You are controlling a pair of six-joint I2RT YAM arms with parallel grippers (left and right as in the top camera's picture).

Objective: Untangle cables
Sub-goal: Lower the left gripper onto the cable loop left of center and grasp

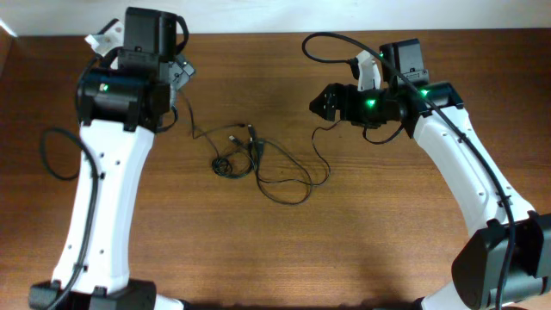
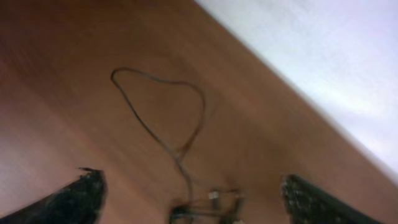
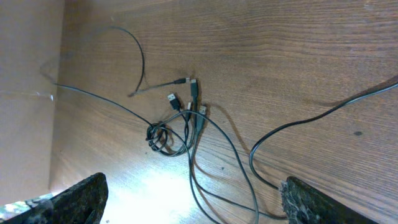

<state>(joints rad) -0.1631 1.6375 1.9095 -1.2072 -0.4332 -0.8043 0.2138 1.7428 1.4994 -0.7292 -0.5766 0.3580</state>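
Well, the thin black cords with small silvery plug ends [image 1: 251, 155] lie in a loose tangle near the middle of the brown wooden worktop [image 1: 344, 241], a little closer to its far edge than to its near one. Several plugs bunch together beside a small tight coil, and wider loops spread toward the right edge. One strand trails off toward my left gripper [image 2: 191, 182], another toward my right gripper [image 3: 191, 185]. On both, my fingers stand wide apart with nothing clamped between them, each pair hovering above the wood beside the tangle.
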